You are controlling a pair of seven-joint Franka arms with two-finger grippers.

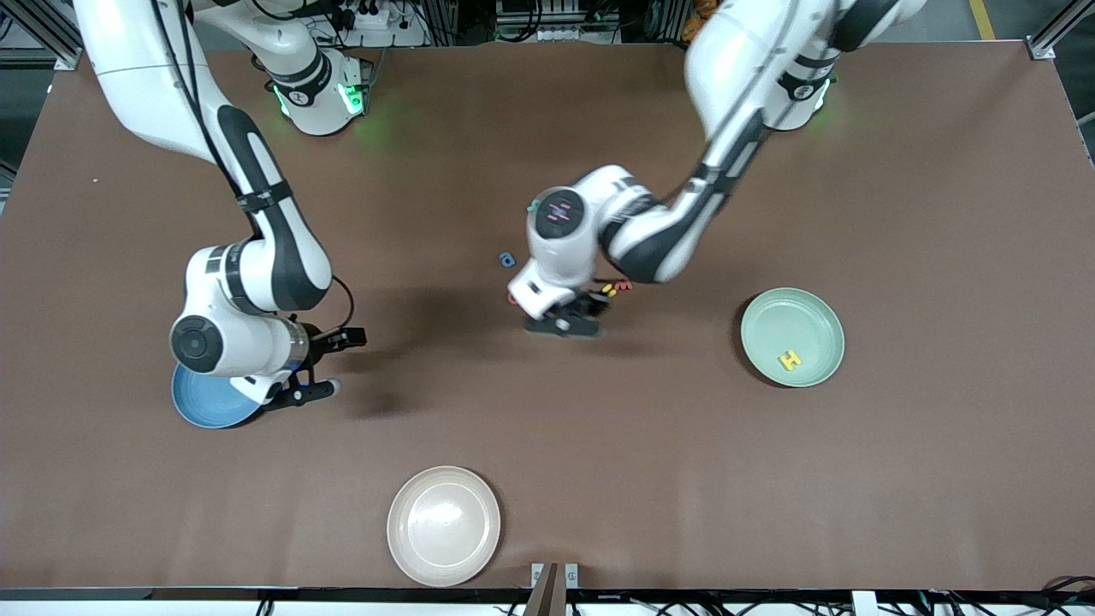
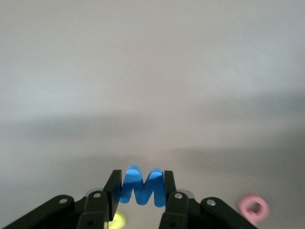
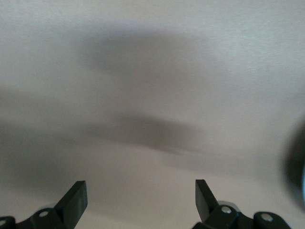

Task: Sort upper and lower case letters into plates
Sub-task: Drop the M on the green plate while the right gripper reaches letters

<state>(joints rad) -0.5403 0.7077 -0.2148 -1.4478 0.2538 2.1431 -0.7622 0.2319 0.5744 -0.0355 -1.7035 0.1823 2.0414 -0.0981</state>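
Now L gripper [image 2: 141, 193] clamps blue M [image 2: 142, 185] at table centre, well apart from mint plate [image 1: 817, 310]; R gripper [image 3: 140, 198] open, moving by blue plate [image 1: 201, 404].

Bare table [image 1: 898, 154] around mint plate [image 1: 821, 316]; right arm [image 1: 257, 274] overhangs blue plate [image 1: 201, 406].

you have even overhead light on the brown table [image 1: 547, 479], with soft arm shadows across the frame's middle and a mild sheen on the cream plate [image 1: 443, 525]. green lamp glow spills at the top. both wrist views wash the table pale grey. the pink ring [image 2: 254, 208] at lower right is out of focus.
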